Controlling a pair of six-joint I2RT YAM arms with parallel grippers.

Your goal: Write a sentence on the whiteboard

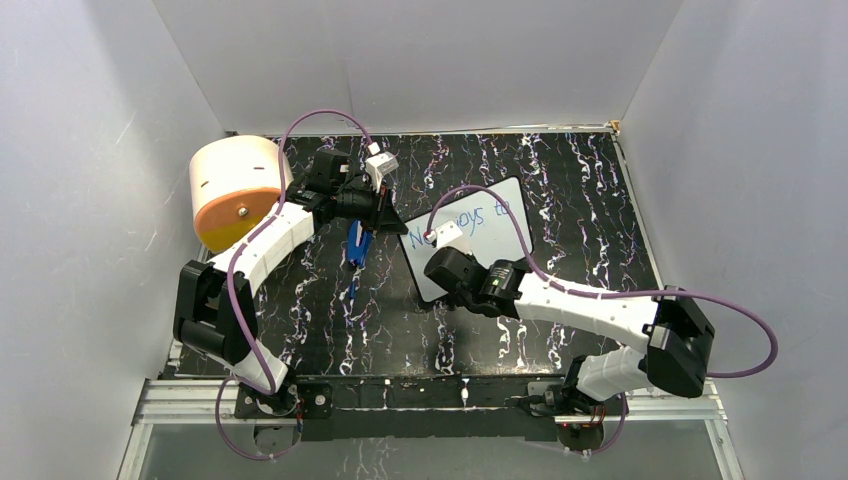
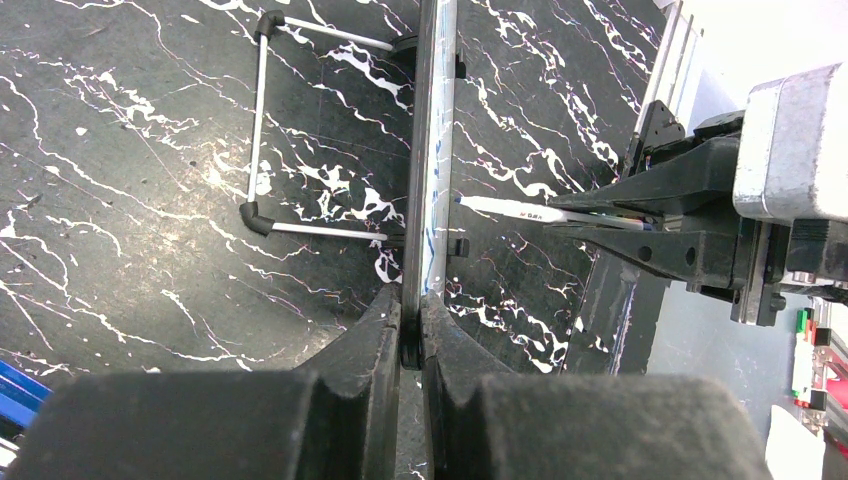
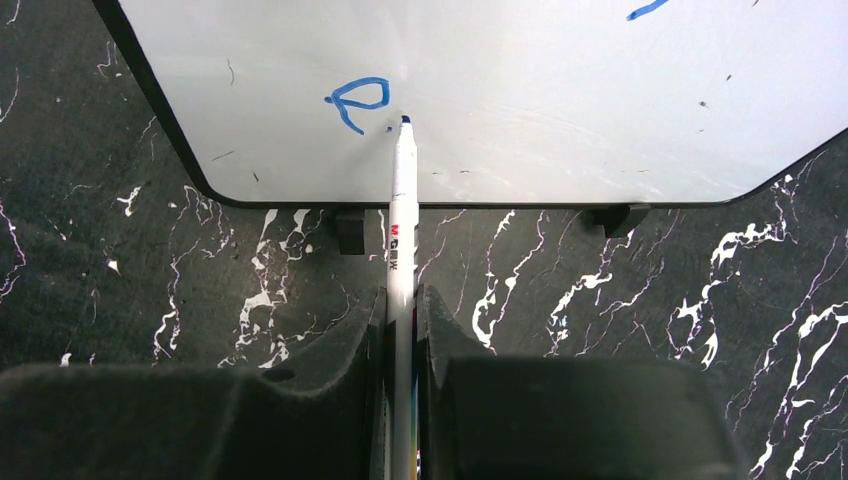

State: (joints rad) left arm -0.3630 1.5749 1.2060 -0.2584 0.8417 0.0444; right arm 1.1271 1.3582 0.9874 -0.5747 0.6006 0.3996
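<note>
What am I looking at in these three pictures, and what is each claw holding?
Two robot arms stand on a black marbled table. The wide picture looks down from above; the other two come from cameras on the wrists. The left gripper is shut on the edge of the whiteboard. The right gripper is shut on a marker, its tip at the board beside a blue letter e, part of the sentence. An orange-and-cream drum and a blue object also sit on the table.
</note>
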